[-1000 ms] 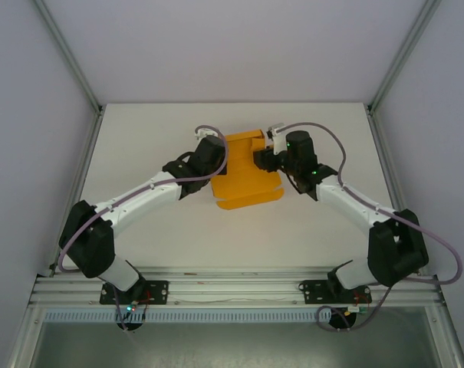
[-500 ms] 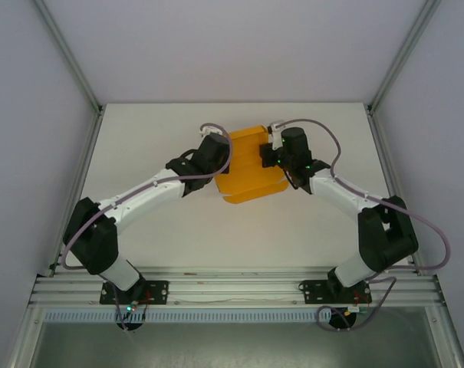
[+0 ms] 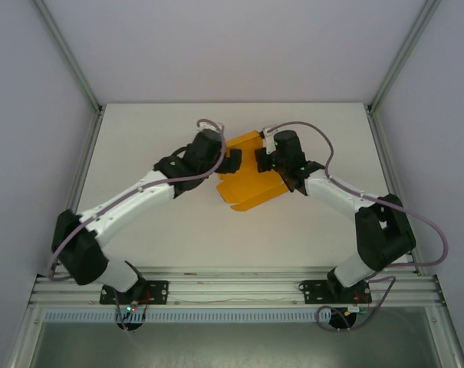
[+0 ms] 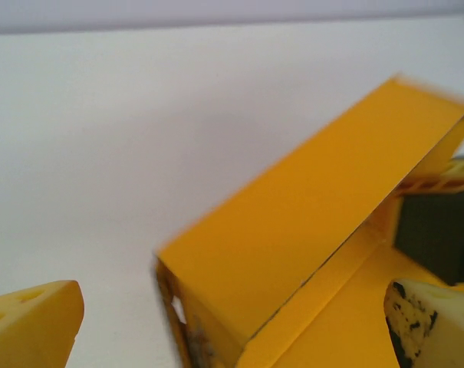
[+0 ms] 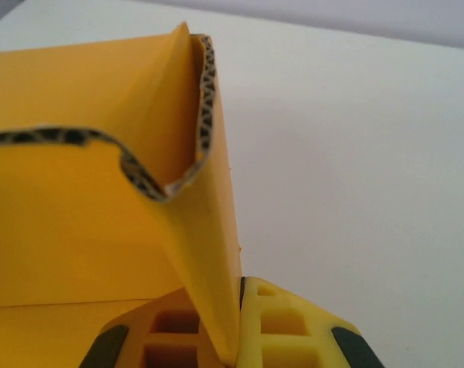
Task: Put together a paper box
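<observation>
I have the box mid-table, a little toward 12 o'clock. My left gripper sits at its 10 o'clock edge, fingers spread wide astride a raised wall. My right gripper, at its 1 o'clock, pinches an upright flap.

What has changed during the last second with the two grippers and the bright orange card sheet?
The left gripper opened and let go of the bright orange die-cut card sheet. The right gripper closed on one folded-up flap of it. The sheet turned slightly counter-clockwise, seen from above. It stays in the middle of the white table.
</observation>
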Robot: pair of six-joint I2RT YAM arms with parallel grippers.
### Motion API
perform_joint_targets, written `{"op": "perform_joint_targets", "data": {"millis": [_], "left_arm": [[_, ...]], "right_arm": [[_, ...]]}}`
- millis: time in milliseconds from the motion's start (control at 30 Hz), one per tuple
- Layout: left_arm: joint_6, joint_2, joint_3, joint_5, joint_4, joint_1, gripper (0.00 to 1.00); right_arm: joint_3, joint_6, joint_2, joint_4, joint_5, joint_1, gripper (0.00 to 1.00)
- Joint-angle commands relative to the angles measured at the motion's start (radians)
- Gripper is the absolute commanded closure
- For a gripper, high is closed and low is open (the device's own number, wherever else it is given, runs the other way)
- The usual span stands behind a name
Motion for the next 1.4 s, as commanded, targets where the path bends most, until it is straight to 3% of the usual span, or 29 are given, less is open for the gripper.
{"op": "perform_joint_targets", "data": {"millis": [0,200,400,533,667,833,967,1167,1300,1367], "left_arm": [[-0.001,-0.120,-0.030,0.063,-0.012,0.065,0.00],[-0.021,-0.094,-0.068,0.304,0.070,0.218,0.00],[-0.048,0.032,-0.067,0.650,0.223,0.221,0.00],[-0.113,0.077,-0.059,0.746,0.289,0.221,0.04],[-0.156,0.098,-0.068,0.809,0.346,0.222,0.17],[-0.220,0.145,-0.079,0.882,0.409,0.221,0.49],[-0.257,0.166,-0.080,0.931,0.447,0.215,0.68],[-0.255,0.179,-0.048,0.914,0.439,0.170,0.68],[-0.309,0.198,-0.038,0.926,0.479,0.157,0.72],[-0.318,0.201,-0.027,0.916,0.476,0.152,0.72]], "right_arm": [[0.020,-0.099,-0.034,-0.070,-0.140,-0.001,1.00],[0.000,-0.147,-0.088,-0.078,-0.306,0.000,1.00],[0.025,-0.166,-0.076,-0.101,-0.352,0.015,1.00],[0.042,-0.163,-0.060,-0.112,-0.310,0.029,1.00],[0.055,-0.132,-0.049,-0.100,-0.248,0.045,1.00],[0.065,-0.034,-0.023,-0.034,-0.192,0.067,0.99],[0.092,0.084,0.017,-0.013,-0.003,0.082,1.00],[0.146,0.214,0.093,-0.008,0.249,0.126,1.00],[0.213,0.298,0.156,-0.065,0.573,0.170,1.00],[0.224,0.368,0.172,-0.071,0.652,0.170,1.00]]}}
